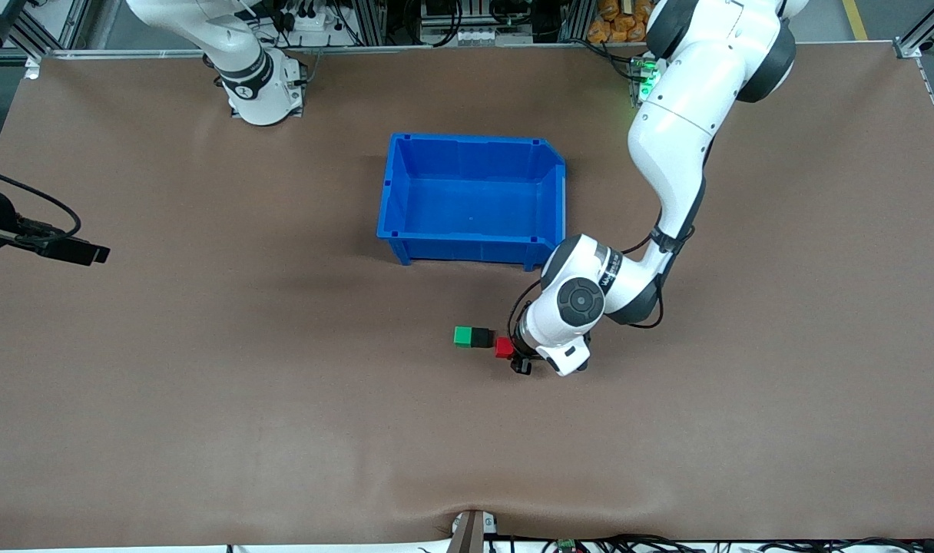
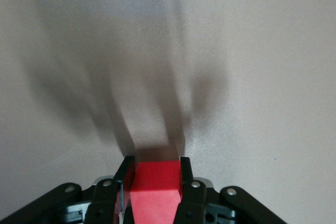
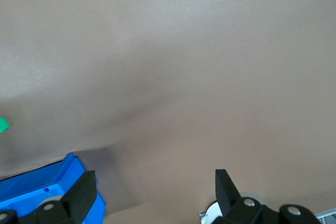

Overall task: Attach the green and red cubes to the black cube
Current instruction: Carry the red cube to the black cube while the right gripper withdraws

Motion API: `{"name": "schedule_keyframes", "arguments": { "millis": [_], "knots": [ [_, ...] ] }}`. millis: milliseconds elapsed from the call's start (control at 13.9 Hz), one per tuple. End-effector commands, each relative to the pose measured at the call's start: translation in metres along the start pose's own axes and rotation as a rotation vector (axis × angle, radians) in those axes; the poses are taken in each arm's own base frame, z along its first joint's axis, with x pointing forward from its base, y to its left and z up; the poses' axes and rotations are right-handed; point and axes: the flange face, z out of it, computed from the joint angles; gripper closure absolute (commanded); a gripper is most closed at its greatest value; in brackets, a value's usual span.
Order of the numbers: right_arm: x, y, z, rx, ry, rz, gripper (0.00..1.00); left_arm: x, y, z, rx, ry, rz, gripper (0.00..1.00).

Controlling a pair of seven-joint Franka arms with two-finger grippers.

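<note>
**Bringing red cube up to black cube**

Spreading across the view: brown worktop [image 1: 206,399], with blue bin [image 1: 471,200] sitting empty near the bases. Waiting off toward its own end: right end effector [image 3: 156,192], jaws spread wide, gripping nothing. Hovering just beside the green cube [image 1: 462,336] and black cube [image 1: 481,336], already joined: left end effector [image 1: 511,355], clamped on red cube [image 2: 155,190]. Best approach, probably: sliding level, faces squared, pressing gently to avoid shoving the pair.
</note>
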Motion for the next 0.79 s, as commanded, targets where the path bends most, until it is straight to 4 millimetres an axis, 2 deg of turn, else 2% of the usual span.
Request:
{"name": "schedule_keyframes", "arguments": {
  "millis": [0, 72, 216, 360, 504, 647, 719],
  "knots": [
    [-0.021, 0.021, -0.023, 0.016, 0.01, -0.017, 0.0, -0.007, 0.0, 0.009, -0.004, 0.003, -0.013, 1.0],
    [-0.024, 0.026, -0.022, 0.023, 0.0, -0.017, 0.0, -0.014, -0.004, 0.01, -0.002, 0.008, 0.002, 1.0],
    [-0.025, 0.041, -0.023, 0.069, 0.002, -0.02, 0.0, -0.016, -0.006, 0.011, 0.007, 0.018, 0.013, 1.0],
    [-0.026, 0.037, -0.018, 0.092, 0.009, -0.064, 0.0, -0.015, -0.009, 0.011, 0.037, 0.034, 0.019, 1.0],
    [-0.03, 0.045, -0.016, 0.093, 0.023, -0.066, 0.0, -0.015, -0.01, 0.009, 0.042, 0.037, 0.021, 1.0],
    [-0.041, 0.052, -0.008, 0.109, 0.056, -0.073, 0.0, -0.015, -0.01, 0.01, 0.044, 0.038, 0.02, 1.0],
    [-0.054, 0.051, -0.003, 0.087, 0.089, -0.086, 0.0, -0.014, -0.011, 0.011, 0.045, 0.038, 0.02, 1.0]
  ]
}}
